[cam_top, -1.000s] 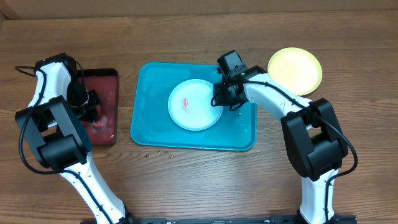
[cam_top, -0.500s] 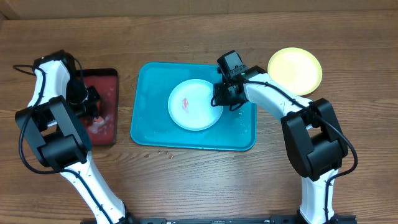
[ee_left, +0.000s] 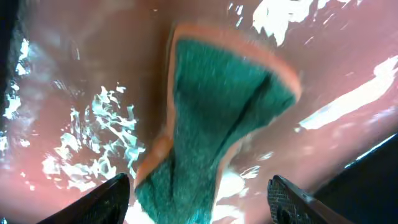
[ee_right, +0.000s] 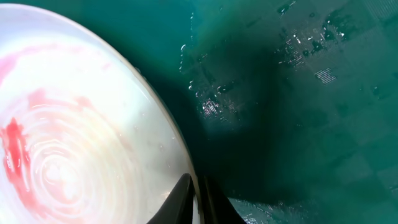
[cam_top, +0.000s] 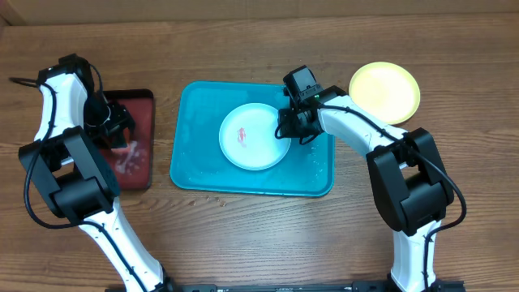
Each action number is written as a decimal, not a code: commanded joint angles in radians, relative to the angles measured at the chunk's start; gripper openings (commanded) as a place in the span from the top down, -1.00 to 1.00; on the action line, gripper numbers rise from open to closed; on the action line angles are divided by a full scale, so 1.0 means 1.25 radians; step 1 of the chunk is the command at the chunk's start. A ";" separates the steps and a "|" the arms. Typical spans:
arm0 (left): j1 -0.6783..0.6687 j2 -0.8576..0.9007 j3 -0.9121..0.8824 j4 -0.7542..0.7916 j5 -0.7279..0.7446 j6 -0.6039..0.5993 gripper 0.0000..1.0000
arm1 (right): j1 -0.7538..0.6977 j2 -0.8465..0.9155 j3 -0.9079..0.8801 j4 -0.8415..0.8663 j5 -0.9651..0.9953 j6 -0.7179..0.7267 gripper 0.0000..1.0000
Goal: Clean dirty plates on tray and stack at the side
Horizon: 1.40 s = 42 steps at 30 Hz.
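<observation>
My right end effector (cam_top: 284, 127) clamps the white plate (cam_top: 253, 139) mid-frame, likely steadying it for wiping; my left end effector (ee_left: 199, 196) gapes above the sponge (ee_left: 224, 106).

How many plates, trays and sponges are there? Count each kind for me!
Plates: 2, the white plate and the yellow plate
Trays: 2, the blue tray and the dark red tray
Sponges: 1, the green sponge
Total: 5

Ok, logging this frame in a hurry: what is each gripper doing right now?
Left gripper: open, fingers either side of the sponge, not clamping it.
Right gripper: closed on the white plate rim.
</observation>
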 commanded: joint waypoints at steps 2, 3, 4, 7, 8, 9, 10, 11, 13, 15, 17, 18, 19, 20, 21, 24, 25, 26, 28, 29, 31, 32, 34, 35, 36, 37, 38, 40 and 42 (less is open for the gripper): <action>-0.005 0.007 0.008 0.034 0.002 -0.001 -0.23 | 0.000 0.027 -0.004 -0.013 0.025 0.003 0.85; -0.005 0.007 0.005 0.040 0.002 0.003 -0.21 | 0.000 0.027 -0.004 -0.013 0.025 0.003 0.85; -0.005 0.007 0.001 0.045 0.002 0.007 -0.19 | 0.000 0.027 -0.004 -0.014 0.025 0.003 0.85; -0.005 0.007 -0.014 0.059 -0.003 0.019 -0.21 | 0.000 0.027 -0.004 -0.015 0.025 0.003 0.85; -0.005 0.007 -0.019 0.066 -0.008 0.029 -0.22 | 0.000 0.027 -0.004 -0.015 0.025 0.003 0.85; -0.005 0.007 -0.023 0.072 -0.019 0.032 -0.21 | 0.000 0.027 -0.004 -0.015 0.025 0.003 0.85; -0.005 0.007 -0.026 0.078 -0.038 0.032 -0.19 | 0.000 0.027 -0.004 -0.015 0.025 0.003 0.85; -0.005 0.007 -0.026 0.079 -0.055 0.032 -0.11 | 0.000 0.027 -0.004 -0.015 0.025 0.003 0.85; -0.005 0.007 -0.026 0.080 -0.061 0.032 0.07 | 0.000 0.027 -0.004 -0.015 0.025 0.003 0.85; -0.005 0.008 -0.027 0.085 -0.060 0.032 0.06 | 0.000 0.027 -0.004 -0.015 0.025 0.003 0.85; -0.005 0.008 -0.032 0.093 -0.060 0.032 0.00 | 0.000 0.027 -0.004 -0.015 0.025 0.003 0.85; -0.005 0.009 -0.033 0.094 -0.060 0.032 0.00 | 0.000 0.027 -0.004 -0.015 0.025 0.003 0.85; -0.005 0.010 -0.035 0.093 -0.060 0.032 0.00 | 0.000 0.027 -0.004 -0.015 0.025 0.003 0.85; -0.005 0.013 -0.035 0.093 -0.060 0.032 0.02 | 0.000 0.027 -0.004 -0.015 0.025 0.003 0.85; -0.005 0.015 -0.035 0.093 -0.060 0.032 0.03 | 0.000 0.027 -0.004 -0.015 0.025 0.003 0.85; -0.005 0.032 -0.035 0.097 -0.058 0.032 -0.01 | 0.000 0.027 -0.004 -0.015 0.025 0.003 0.85; -0.005 0.042 -0.035 0.096 -0.056 0.036 -0.01 | 0.000 0.027 -0.004 -0.015 0.025 0.003 0.85; -0.005 0.050 -0.035 0.096 -0.052 0.045 0.02 | 0.000 0.027 -0.004 -0.015 0.025 0.003 0.85; -0.005 0.056 -0.035 0.093 -0.054 0.050 0.14 | 0.000 0.027 -0.004 -0.016 0.025 0.003 0.85; -0.005 0.057 -0.034 0.093 -0.054 0.050 0.28 | 0.000 0.027 -0.004 -0.018 0.025 0.003 0.85; -0.005 0.053 -0.033 0.093 -0.054 0.050 0.47 | 0.000 0.027 -0.004 -0.019 0.025 0.003 0.85; -0.005 0.053 -0.031 0.093 -0.054 0.049 0.52 | 0.000 0.027 -0.004 -0.019 0.025 0.003 0.85; -0.005 0.053 -0.023 0.083 -0.054 0.049 0.75 | 0.000 0.027 -0.004 -0.019 0.025 0.003 0.85; -0.005 0.053 -0.018 0.077 -0.054 0.049 0.85 | 0.000 0.027 -0.004 -0.018 0.025 0.003 0.85; -0.005 0.053 -0.009 0.065 -0.054 0.049 0.91 | 0.000 0.027 -0.004 -0.018 0.025 0.003 0.85; -0.005 0.053 -0.001 0.054 -0.054 0.049 0.91 | 0.000 0.027 -0.004 -0.017 0.025 0.003 0.85; -0.005 0.053 0.010 0.041 -0.054 0.049 0.92 | 0.000 0.027 -0.004 -0.017 0.025 0.003 0.85; -0.005 0.053 0.039 0.013 -0.053 0.043 0.91 | 0.000 0.027 -0.004 -0.014 0.025 0.003 0.85; -0.005 0.053 0.075 -0.022 -0.053 0.027 0.92 | 0.000 0.027 -0.004 -0.012 0.025 0.003 0.85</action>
